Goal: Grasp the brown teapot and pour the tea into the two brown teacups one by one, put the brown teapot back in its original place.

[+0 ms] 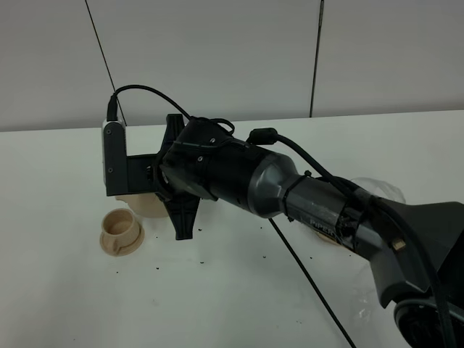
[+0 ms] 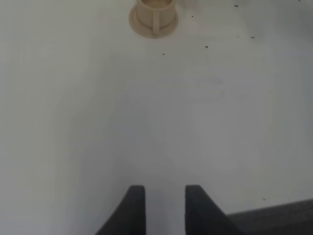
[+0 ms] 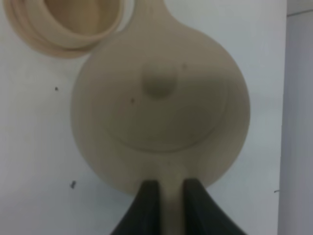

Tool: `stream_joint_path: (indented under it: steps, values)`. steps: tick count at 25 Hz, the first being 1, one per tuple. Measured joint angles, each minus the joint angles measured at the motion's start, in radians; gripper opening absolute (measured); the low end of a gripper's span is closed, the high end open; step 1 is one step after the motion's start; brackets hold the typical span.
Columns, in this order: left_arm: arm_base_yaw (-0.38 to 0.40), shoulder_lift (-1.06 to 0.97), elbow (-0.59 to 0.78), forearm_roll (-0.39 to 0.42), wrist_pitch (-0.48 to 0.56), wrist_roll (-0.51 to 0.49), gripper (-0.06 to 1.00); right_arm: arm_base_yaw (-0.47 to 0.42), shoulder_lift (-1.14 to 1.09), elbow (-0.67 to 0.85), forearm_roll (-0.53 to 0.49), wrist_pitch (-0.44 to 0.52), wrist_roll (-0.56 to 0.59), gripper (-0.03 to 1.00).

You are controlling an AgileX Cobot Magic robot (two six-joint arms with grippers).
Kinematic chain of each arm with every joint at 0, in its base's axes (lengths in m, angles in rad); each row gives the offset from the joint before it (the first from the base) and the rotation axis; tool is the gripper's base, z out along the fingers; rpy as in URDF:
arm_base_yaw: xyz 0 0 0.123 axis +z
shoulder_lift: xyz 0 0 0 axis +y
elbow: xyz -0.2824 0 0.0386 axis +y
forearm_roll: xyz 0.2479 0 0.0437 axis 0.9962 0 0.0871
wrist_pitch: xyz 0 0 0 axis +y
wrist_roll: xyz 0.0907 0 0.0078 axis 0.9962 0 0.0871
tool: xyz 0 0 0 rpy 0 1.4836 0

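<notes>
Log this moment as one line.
right gripper: shut on teapot handle | teapot: spout by cup | left gripper: open, empty

Matte light-tan teapot (image 3: pixel 159 112) and matching tan teacup (image 1: pixel 120 230), lower left, on a white desk (image 1: pixel 72 304) flecked with dark specks; black-and-grey arm (image 1: pixel 275 185).

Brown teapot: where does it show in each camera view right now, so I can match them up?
Exterior high: brown teapot left of centre, mostly hidden under the right arm.
Left wrist: not in it.
Right wrist: teapot fills the middle, handle gripped by the right tool.
Shared landmark: the teacup on its saucer next to the teapot, in the exterior high and right wrist views.
</notes>
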Motion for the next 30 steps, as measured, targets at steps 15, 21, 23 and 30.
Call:
stream_joint_path:
  steps: [15,21,23,30]
  values:
    - [0.0,0.0,0.0,0.0,0.0,0.0,0.27,0.018,0.0,0.0,-0.037,-0.017,0.024,0.1]
    - [0.0,0.0,0.0,0.0,0.0,0.0,0.27,0.02,0.0,0.0,-0.04,-0.019,0.025,0.1]
    - [0.0,0.0,0.0,0.0,0.0,0.0,0.27,0.02,0.0,0.0,-0.042,-0.019,0.025,0.1]
    - [0.0,0.0,0.0,0.0,0.0,0.0,0.27,0.024,0.0,0.0,-0.07,-0.019,0.026,0.1]
